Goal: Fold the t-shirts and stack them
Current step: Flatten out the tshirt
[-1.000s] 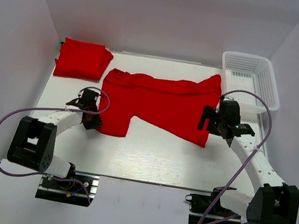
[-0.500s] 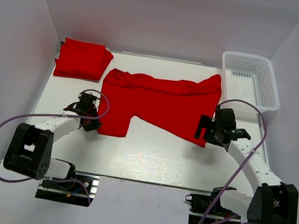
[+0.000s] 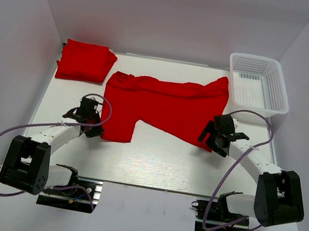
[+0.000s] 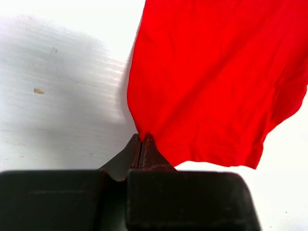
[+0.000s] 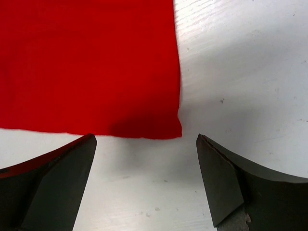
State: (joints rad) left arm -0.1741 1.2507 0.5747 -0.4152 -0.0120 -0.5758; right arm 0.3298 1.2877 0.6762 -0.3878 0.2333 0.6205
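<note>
One red t-shirt (image 3: 162,104) lies spread out on the white table (image 3: 152,162); a second, folded one (image 3: 85,60) lies at the far left. My left gripper (image 3: 95,130) is at the spread shirt's near left edge. In the left wrist view it (image 4: 142,139) is shut, pinching that edge of the shirt (image 4: 216,82). My right gripper (image 3: 206,140) is at the shirt's near right corner. In the right wrist view it (image 5: 144,144) is open and empty, with the shirt's corner (image 5: 96,62) lying flat just ahead of its fingertips.
A white mesh basket (image 3: 258,86) stands at the far right, behind the right arm. White walls close in the table on the left, right and back. Purple cables loop from both arms.
Both grippers have moved toward the near edge along the shirt's sides, the right one down to the shirt's near right corner. The shirt itself has barely shifted.
</note>
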